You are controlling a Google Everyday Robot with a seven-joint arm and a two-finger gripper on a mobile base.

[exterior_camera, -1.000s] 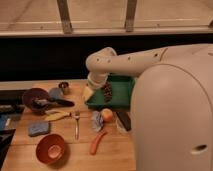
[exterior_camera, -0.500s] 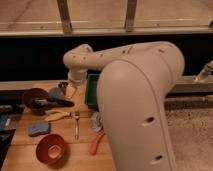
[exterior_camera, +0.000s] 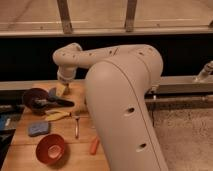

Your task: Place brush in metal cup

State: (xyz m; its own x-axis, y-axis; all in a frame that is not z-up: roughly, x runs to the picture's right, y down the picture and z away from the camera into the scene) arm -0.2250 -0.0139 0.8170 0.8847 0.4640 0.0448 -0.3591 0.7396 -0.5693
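My arm (exterior_camera: pixel 120 75) fills mid-frame, bent down over the wooden table (exterior_camera: pixel 20 150). Dark purple bowl (exterior_camera: pixel 31 96) sits at the table's 11 o'clock, red bowl (exterior_camera: pixel 50 148) at approx 7, blue sponge (exterior_camera: pixel 38 128) btwn them. Brush (exterior_camera: pixel 62 102) lies flat, handle running from purple bowl's rim toward 3 o'clock. Fork (exterior_camera: pixel 76 125) at brush's 5 o'clock. My gripper (exterior_camera: pixel 62 89) hangs at brush's 12 o'clock, near it; can't tell if open or closed.

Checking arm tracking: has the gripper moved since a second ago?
Yes. The gripper has swung left toward the dark purple bowl, which stayed put. It now hangs just right of the bowl; a second ago it was well off to the right.
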